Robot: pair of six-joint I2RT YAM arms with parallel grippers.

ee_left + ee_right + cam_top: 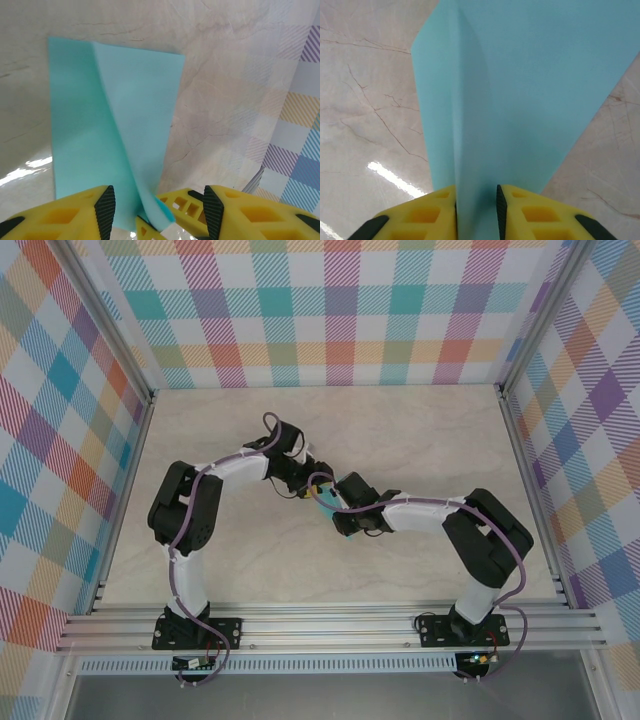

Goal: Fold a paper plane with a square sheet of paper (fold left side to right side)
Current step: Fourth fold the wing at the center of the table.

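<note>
The pale stone-patterned table (420, 440) carries the whole job, with the left arm (185, 510) and the right arm (485, 540) reaching in to meet near its middle. Between them lies the sheet of paper (130, 115), light turquoise, mostly flat on the table but with one side lifted into a tall standing flap along a soft fold line.

The right gripper (476, 210) has its jaws closing on that raised flap, and the paper stands in the narrow gap between the pads, not yet pinched. The left gripper (157, 212) stands with its jaws well apart. A near corner of the paper pokes up between them, and neither pad (106, 207) presses it.

This looks like the side-to-side fold in mid-swing, not yet creased. The next move calls for pinching the flap and carrying it across until the edges line up, then pressing flat without dragging the lower layer.
</note>
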